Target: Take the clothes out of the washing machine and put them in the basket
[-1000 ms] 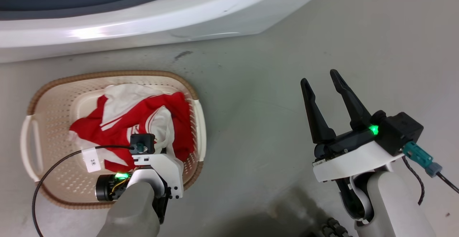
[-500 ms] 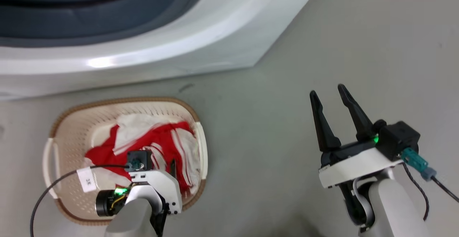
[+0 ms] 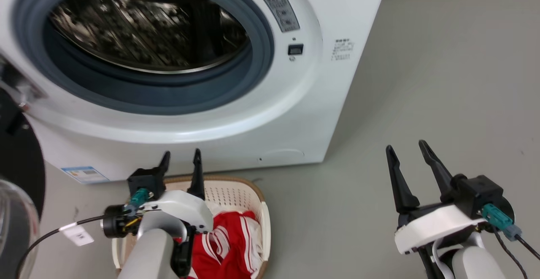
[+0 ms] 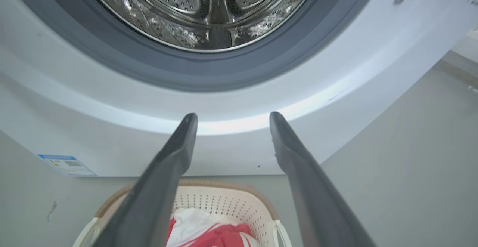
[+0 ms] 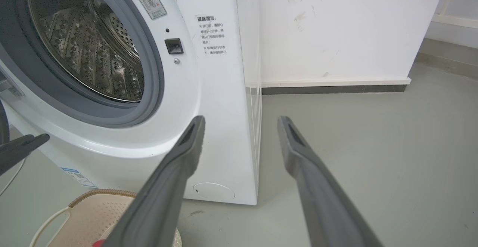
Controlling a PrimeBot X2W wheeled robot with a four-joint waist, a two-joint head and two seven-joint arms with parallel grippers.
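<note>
- We saw the washing machine [image 3: 295, 114] standing on the grey floor [image 3: 422, 80], with its porthole uncovered and its black-framed glass door [image 3: 17, 177] swung out at the left edge of the head view.
- Inside the grey rubber ring [image 3: 139, 97], the drum [image 3: 143, 30] showed us perforated steel and raised ribs.
- We found the basket [image 3: 236, 194] on the floor just in front of the machine, below the porthole. Its far brown rim was close to the machine's white lower panel.
- The clothes [image 3: 228, 245] lay inside the basket. They were a red heap with white stripes, and the left wrist view showed a white piece on top toward the far side.
- Our left gripper [image 3: 181, 154] hovered over the far part of the basket and pointed at the machine's front under the ring. Its two fingers were spread apart and the white panel showed between them.
- We could not tell how close its tips were to the panel.
- Our right gripper [image 3: 405, 146] hung over bare floor well to the right of the basket. Its fingers were also spread and gripped no cloth.
- In the right wrist view, that gripper faced the machine's right front corner and the white wall [image 5: 336, 26] behind it.
- A blue label [image 3: 84, 173] was stuck low on the machine's front, left of the basket.
</note>
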